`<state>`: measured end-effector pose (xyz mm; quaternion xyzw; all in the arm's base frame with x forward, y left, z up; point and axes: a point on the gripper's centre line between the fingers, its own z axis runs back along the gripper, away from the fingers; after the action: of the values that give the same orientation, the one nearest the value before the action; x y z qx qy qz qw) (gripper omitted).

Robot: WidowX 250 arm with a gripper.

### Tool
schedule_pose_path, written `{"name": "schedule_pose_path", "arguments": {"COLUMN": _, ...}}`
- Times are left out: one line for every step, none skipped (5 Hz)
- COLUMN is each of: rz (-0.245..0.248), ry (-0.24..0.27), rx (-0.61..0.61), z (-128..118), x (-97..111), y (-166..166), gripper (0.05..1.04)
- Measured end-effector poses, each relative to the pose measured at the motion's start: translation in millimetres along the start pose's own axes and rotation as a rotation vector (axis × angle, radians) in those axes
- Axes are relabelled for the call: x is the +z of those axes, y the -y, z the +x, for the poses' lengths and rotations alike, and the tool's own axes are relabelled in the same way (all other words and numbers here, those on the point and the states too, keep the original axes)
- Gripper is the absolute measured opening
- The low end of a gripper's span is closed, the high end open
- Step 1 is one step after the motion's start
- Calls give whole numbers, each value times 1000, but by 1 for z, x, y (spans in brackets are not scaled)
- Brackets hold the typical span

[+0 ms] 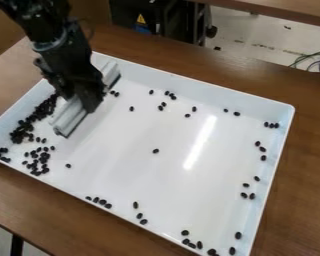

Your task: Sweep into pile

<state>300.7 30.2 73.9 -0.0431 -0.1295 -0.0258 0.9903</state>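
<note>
Gripper (82, 101), black and two-fingered, pinches a long grey plastic sweeper (69, 118) inside a white rectangular plastic tray (189, 84). Small black oval beans (40, 111) cluster beside it, others scattered.

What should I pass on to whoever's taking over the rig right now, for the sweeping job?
Gripper: holds the scraper on the tray, just right of the heap.
Done: a dense heap of beans lies along the tray's left side.
Left: a looser cluster below the heap, strays along the far, right and near sides, and a lone bean near the middle. It isn't one pile yet.
</note>
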Motion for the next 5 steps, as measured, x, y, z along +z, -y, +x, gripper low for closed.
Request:
{"name": "schedule_pose_path", "arguments": {"rz": -78, "ry": 13, "rx": -64, "z": 7, "x": -5, "y": 48, "gripper": 357}}
{"name": "schedule_pose_path", "arguments": {"rz": -137, "ry": -39, "rx": -100, "z": 12, "x": -30, "y": 93, "gripper": 358}}
{"name": "schedule_pose_path", "arguments": {"rz": -169, "ry": -58, "rx": -137, "z": 23, "x": -44, "y": 136, "gripper": 358}}
{"name": "schedule_pose_path", "arguments": {"rz": -208, "ry": -70, "rx": -184, "z": 36, "x": -60, "y": 189, "gripper": 357}}
{"name": "schedule_pose_path", "arguments": {"rz": -219, "ry": -103, "rx": -184, "z": 49, "x": -77, "y": 227, "gripper": 358}}
